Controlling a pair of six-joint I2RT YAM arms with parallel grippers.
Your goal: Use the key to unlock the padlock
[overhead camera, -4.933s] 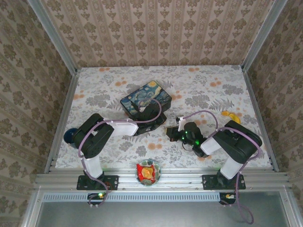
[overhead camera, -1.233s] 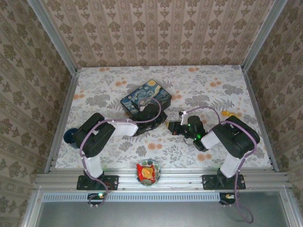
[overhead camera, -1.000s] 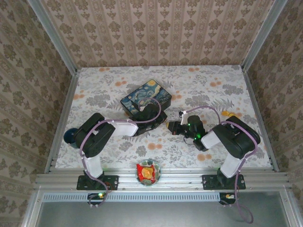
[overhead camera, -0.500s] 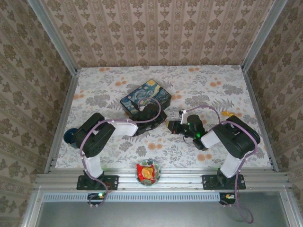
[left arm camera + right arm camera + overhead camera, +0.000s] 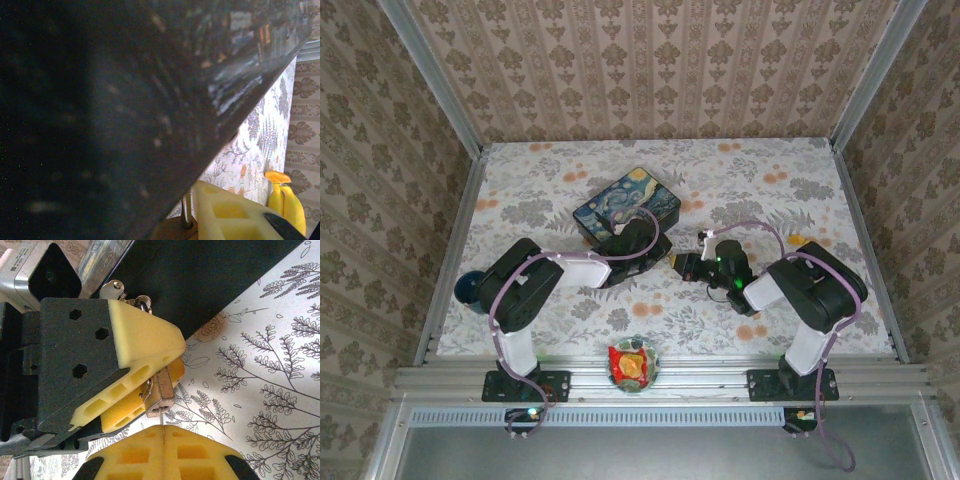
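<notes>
one painted tin (image 5: 627, 208), one padlock (image 5: 161, 393), one yellow banana (image 5: 284, 201), one dark ball (image 5: 468, 288), one red packet (image 5: 633, 363).

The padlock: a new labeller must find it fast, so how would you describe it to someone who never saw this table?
Find the painted tin; the left gripper sits at its right corner. The padlock is the tiny brass block pinched between its yellow pads. What sets it apart from the tin and the banana: far smaller, with a thin silver shackle.

Top view bright, even, soft shadows; left wrist view dark, blurred; right wrist view sharp.
</notes>
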